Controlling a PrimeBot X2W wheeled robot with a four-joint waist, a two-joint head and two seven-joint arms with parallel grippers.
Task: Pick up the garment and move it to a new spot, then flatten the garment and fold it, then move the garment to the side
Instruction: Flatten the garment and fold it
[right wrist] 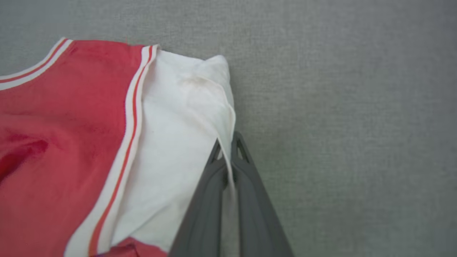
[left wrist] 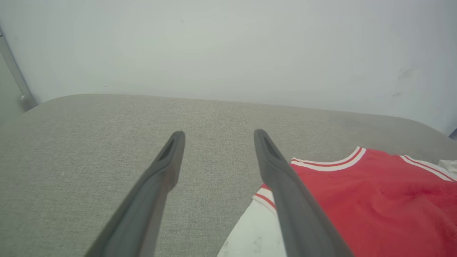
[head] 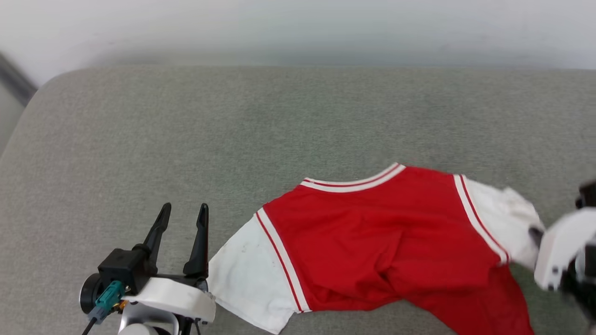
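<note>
Garment (head: 372, 242): rumpled on grey cushion (head: 233, 116), lower right. Right gripper (right wrist: 227, 151) pinches white sleeve hem (right wrist: 225, 117), seemingly thinly; lift slowly. Left gripper (head: 182, 211) spread, beside other sleeve (head: 247, 274); grasp it too.

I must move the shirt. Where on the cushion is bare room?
Bare: the wide strip of grey cushion between the collar of the garment and the far wall, and the left part beyond the open left hand. Crowded: the near right, where the right hand pinches the white sleeve.
</note>
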